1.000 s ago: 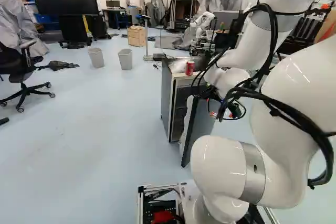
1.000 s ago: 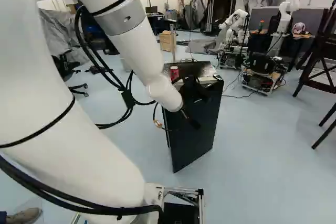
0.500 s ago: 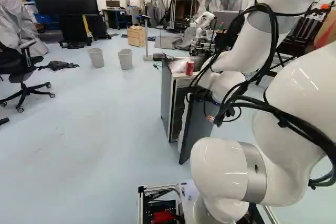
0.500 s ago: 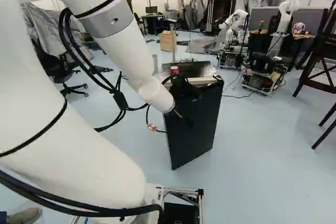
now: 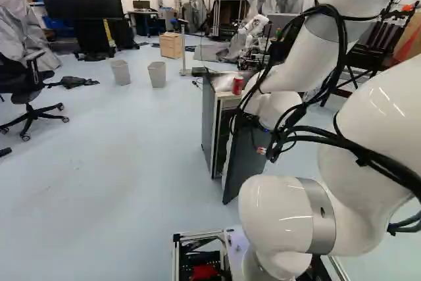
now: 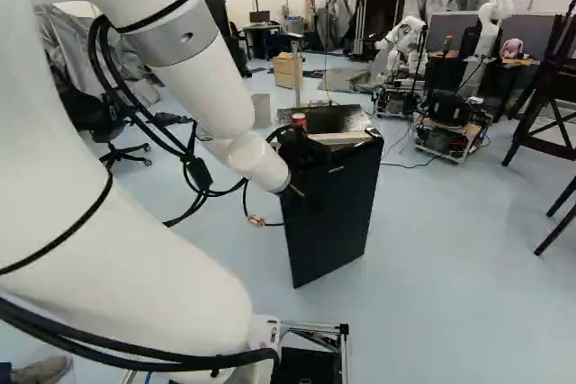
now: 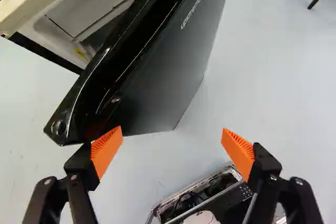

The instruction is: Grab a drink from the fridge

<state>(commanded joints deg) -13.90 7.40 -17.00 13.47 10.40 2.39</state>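
Observation:
My gripper (image 6: 306,152) is a dark shape before the fridge door (image 6: 333,213) in the right base view. In the wrist view the gripper (image 7: 172,140) stands open, nothing between its pads; one pad (image 7: 107,148) is at the corner of the black door (image 7: 163,82), though contact is unclear. The fridge (image 5: 209,123) has its door (image 5: 248,156) partly ajar, with some of the pale interior (image 7: 79,17) visible past the door's edge. A red can (image 5: 237,84) stands upright on the fridge top. Drinks inside cannot be made out.
Two grey bins (image 5: 121,72) (image 5: 157,74) and an office chair (image 5: 29,90) are left of the fridge. A wooden crate (image 5: 170,45) stands farther back. Another robot (image 6: 400,51) is behind at the right, and a dark wooden frame (image 6: 540,123) stands at the far right.
The arm has shifted leftward in both base views. The door's near bottom corner has moved slightly left and away, toward the fridge body. The base and the can have stayed put.

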